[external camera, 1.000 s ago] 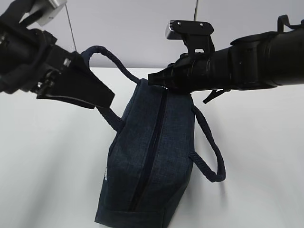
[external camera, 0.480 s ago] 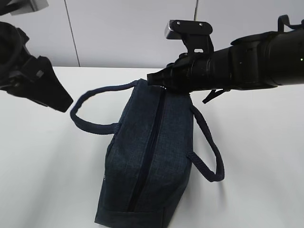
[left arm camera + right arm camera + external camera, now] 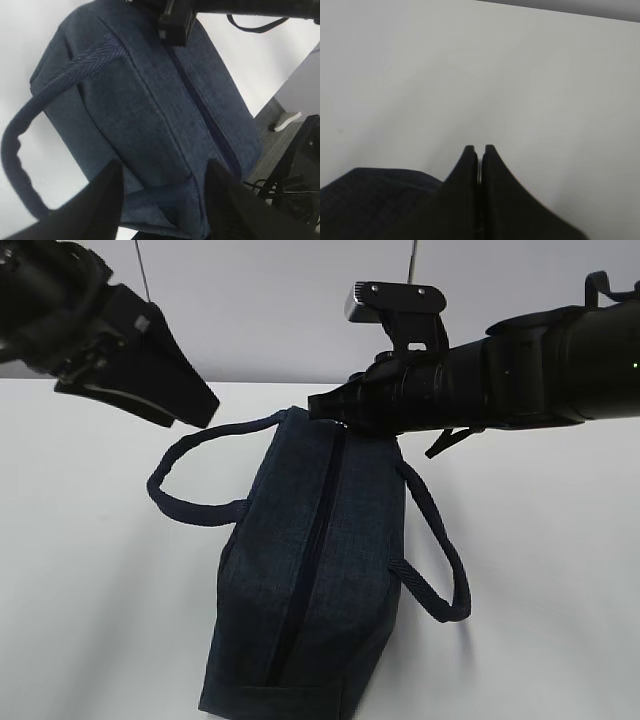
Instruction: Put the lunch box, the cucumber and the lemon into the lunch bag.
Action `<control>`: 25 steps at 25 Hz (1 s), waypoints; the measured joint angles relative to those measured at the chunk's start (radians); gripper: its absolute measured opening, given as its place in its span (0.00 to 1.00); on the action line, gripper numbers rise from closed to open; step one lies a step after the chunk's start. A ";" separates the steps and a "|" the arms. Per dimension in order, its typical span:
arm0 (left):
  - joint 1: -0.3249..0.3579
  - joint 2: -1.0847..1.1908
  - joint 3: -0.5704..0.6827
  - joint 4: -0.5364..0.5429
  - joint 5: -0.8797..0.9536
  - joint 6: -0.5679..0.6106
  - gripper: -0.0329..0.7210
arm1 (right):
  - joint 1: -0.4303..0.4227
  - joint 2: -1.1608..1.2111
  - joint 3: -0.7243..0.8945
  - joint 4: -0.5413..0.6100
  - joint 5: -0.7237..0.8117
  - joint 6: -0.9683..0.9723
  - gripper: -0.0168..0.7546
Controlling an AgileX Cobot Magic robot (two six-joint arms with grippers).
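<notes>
The bag (image 3: 315, 570) lies on the white table (image 3: 90, 590), its near end at the bottom edge of the exterior view, its length running away from the camera. Its zipper (image 3: 310, 550) runs down the middle of the upper face and looks closed along the part that shows. One handle (image 3: 195, 475) sticks out in a loop above the table to the left, the other (image 3: 435, 550) arches out on the right.

At the bag's far end, the right gripper (image 3: 318, 406) reaches in from the right with its jaws pressed together, the tips at the zipper's far end; whether they pinch the pull cannot be told.

The left gripper (image 3: 185, 405) hangs above and left of the bag, apart from it, jaws spread and holding nothing.

Box, cucumber and lemon do not show.
</notes>
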 joint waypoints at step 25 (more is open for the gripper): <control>-0.098 0.279 -0.165 0.106 -0.065 -0.064 0.52 | 0.000 0.000 0.000 -0.003 0.027 -0.002 0.02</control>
